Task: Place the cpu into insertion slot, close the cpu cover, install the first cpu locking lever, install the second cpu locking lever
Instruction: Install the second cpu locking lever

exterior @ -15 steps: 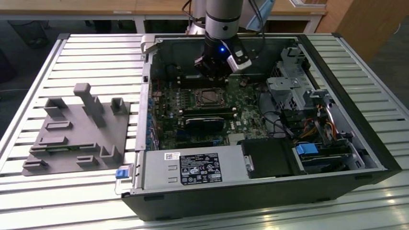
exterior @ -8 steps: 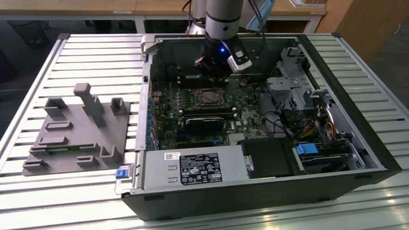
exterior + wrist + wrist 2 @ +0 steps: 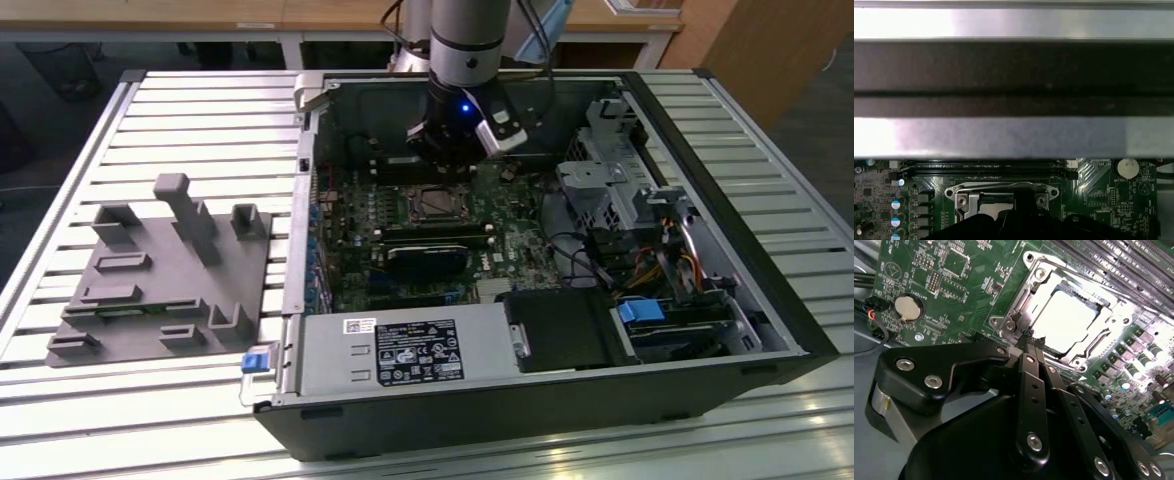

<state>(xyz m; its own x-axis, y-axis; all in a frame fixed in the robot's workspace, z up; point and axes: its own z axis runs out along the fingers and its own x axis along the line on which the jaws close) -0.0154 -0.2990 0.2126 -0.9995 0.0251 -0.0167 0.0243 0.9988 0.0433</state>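
The cpu (image 3: 1064,320) lies flat in the insertion slot (image 3: 434,205), its pale top glaring under the light. The silvery cpu cover (image 3: 1026,300) lies down over it, framing the chip. My gripper (image 3: 1030,340) is shut, its black fingertips pressed together right at the socket's edge, beside a thin metal lever end. Whether they pinch that lever I cannot tell. In the exterior view the gripper (image 3: 447,150) hangs just behind the slot, inside the open computer case. In the first wrist view the cover's frame (image 3: 966,200) is partly hidden by the black gripper body.
A black heatsink block (image 3: 424,262) lies in front of the socket. Long memory slots (image 3: 1114,265) run along one side and a coin battery (image 3: 907,307) sits on the other. The case wall (image 3: 1014,75) stands close behind. A grey fixture (image 3: 160,270) sits at the exterior view's left.
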